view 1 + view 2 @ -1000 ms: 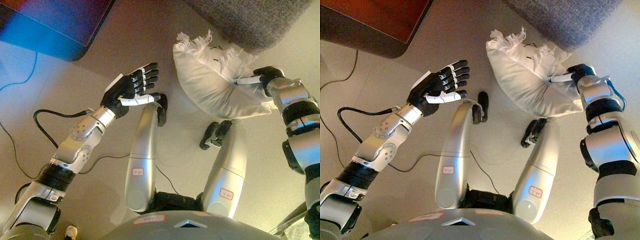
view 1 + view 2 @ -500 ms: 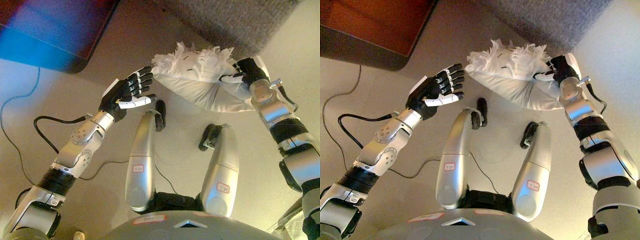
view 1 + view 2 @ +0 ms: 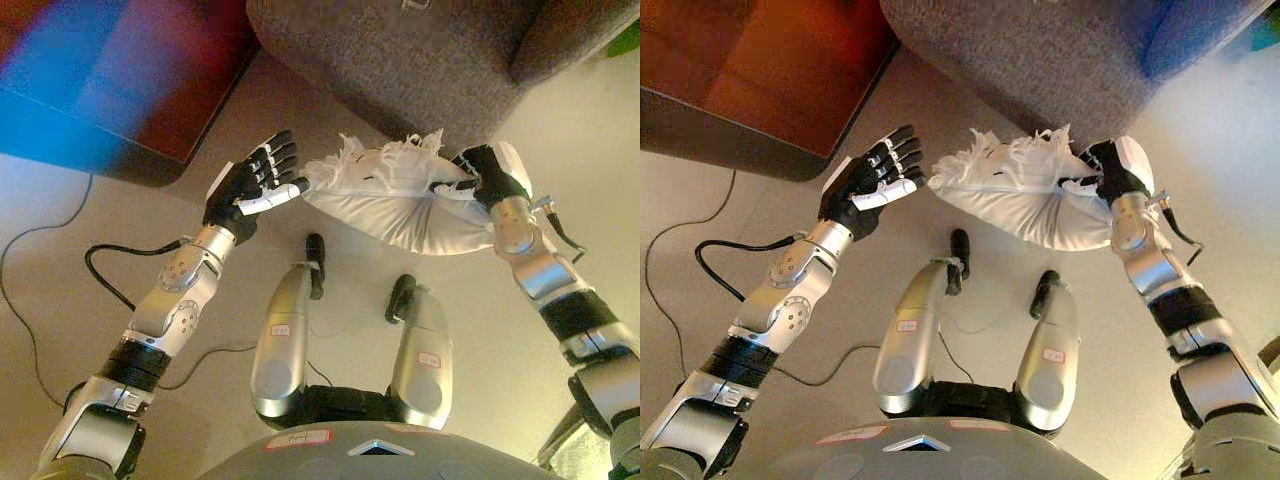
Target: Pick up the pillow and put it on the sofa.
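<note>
While the right robot hand (image 3: 487, 175) pinches one end of the white fringed fabric pillow (image 3: 400, 195), held off the floor just below the grey upholstered sofa (image 3: 400, 60), the left robot hand (image 3: 252, 182) spreads its fingers beside the other end. Held one-sided, it may sag and slip. No readable writing.

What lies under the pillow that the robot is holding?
The pillow, lifted in the right hand, hangs over bare floor. The sofa stands behind it. The floor directly beneath the pillow is covered from view.
</note>
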You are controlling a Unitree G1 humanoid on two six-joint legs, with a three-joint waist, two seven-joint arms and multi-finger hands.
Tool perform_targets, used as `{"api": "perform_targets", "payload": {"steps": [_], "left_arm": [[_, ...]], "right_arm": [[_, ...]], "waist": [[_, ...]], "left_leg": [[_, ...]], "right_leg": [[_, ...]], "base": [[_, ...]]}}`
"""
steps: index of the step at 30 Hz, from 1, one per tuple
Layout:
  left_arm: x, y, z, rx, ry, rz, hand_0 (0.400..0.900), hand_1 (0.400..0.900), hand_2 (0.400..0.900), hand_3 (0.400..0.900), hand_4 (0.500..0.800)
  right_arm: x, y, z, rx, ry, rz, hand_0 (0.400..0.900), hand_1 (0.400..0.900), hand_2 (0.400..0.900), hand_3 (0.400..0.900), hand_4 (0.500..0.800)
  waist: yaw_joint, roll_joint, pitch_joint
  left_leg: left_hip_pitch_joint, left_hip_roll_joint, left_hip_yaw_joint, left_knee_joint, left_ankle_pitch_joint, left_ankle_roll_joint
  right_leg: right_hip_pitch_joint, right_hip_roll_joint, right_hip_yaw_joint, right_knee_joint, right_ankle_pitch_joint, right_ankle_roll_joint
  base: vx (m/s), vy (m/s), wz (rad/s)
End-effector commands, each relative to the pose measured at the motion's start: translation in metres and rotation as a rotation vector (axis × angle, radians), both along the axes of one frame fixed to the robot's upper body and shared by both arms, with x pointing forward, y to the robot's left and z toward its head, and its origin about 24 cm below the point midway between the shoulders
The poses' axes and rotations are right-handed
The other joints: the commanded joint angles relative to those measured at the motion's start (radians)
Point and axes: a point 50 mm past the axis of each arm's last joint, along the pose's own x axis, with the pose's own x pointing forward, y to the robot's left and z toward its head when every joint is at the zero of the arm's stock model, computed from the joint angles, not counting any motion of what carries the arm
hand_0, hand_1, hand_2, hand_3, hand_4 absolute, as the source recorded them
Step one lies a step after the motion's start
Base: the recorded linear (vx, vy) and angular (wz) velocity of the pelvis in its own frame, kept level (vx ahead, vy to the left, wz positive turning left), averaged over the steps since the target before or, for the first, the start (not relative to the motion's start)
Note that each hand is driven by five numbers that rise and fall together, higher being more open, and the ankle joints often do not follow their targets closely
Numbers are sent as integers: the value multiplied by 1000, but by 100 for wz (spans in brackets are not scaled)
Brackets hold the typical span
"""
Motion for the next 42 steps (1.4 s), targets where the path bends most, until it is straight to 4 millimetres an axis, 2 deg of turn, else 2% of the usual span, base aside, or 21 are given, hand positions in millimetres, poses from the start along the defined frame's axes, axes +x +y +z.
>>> {"api": "perform_targets", "payload": {"steps": [1, 5, 8, 12, 17, 24, 29, 37, 38, 42], "left_arm": [[-3, 9, 10, 17, -83, 36, 900, 900, 900, 900, 800], [-11, 13, -6, 13, -14, 59, 900, 900, 900, 900, 800], [-20, 16, -20, 6, 44, 60, 900, 900, 900, 900, 800], [-29, 17, -36, -17, 113, 65, 900, 900, 900, 900, 800], [-39, 21, -48, -39, 153, 68, 900, 900, 900, 900, 800], [-43, 20, -53, -49, 174, 37, 900, 900, 900, 900, 800], [-46, 20, -52, -30, 183, -12, 900, 900, 900, 900, 800], [-42, 13, -44, -4, 199, -103, 900, 900, 900, 900, 800], [-41, 12, -43, 1, 197, -114, 900, 900, 900, 900, 800], [-35, 9, -35, 26, 182, -151, 900, 900, 900, 900, 800]], "right_arm": [[6, 12, 95, -16, -483, 121, 400, 400, 400, 400, 500], [-10, 11, 86, -20, -472, 153, 400, 400, 400, 400, 500], [-23, 9, 88, -48, -482, 194, 400, 400, 400, 400, 500], [-33, 11, 96, -86, -489, 245, 400, 400, 400, 400, 500], [-36, 11, 117, -157, -515, 298, 400, 400, 400, 400, 500], [-19, 1, 162, -212, -515, 284, 400, 400, 400, 400, 500], [2, -29, 179, -237, -408, 190, 400, 400, 400, 400, 500], [35, -87, 198, -236, -191, -96, 400, 400, 400, 400, 500], [35, -97, 200, -248, -184, -157, 900, 900, 900, 900, 800], [37, -115, 211, -335, -189, -329, 900, 900, 900, 900, 800]], "waist": [[-19, -62, -128], [-26, -83, -198], [-27, -92, -261], [-24, -99, -334], [-11, -110, -392], [33, -137, -435], [74, -172, -446], [170, -215, -434], [182, -218, -430], [226, -224, -409]], "left_leg": [[136, -5, 10, -33, -111, -15], [243, -9, 11, -146, -84, -26], [322, -11, 17, -228, -69, -31], [388, -11, 25, -304, -52, -36], [459, -14, 32, -391, -38, -44], [506, -12, 18, -476, -13, -54], [513, -13, -14, -509, 7, -60], [501, -22, -76, -522, 22, -67], [497, -25, -86, -522, 25, -67], [469, -31, -121, -521, 34, -64]], "right_leg": [[78, 42, -53, -203, 140, -37], [206, 67, -66, -350, 170, -25], [292, 79, -75, -441, 191, -13], [351, 85, -86, -509, 216, -1], [410, 89, -104, -591, 250, 13], [452, 101, -141, -623, 256, 16], [470, 109, -173, -632, 256, 15], [503, 119, -228, -649, 264, 15], [504, 120, -232, -652, 266, 15], [499, 125, -247, -663, 277, 18]], "base": [[166, -22, 0], [187, -14, -2], [211, 30, -1], [174, 48, -4], [102, 50, -4], [84, 34, 11], [86, -4, 24], [106, -38, 23], [87, -71, 25], [26, -72, 21]]}}
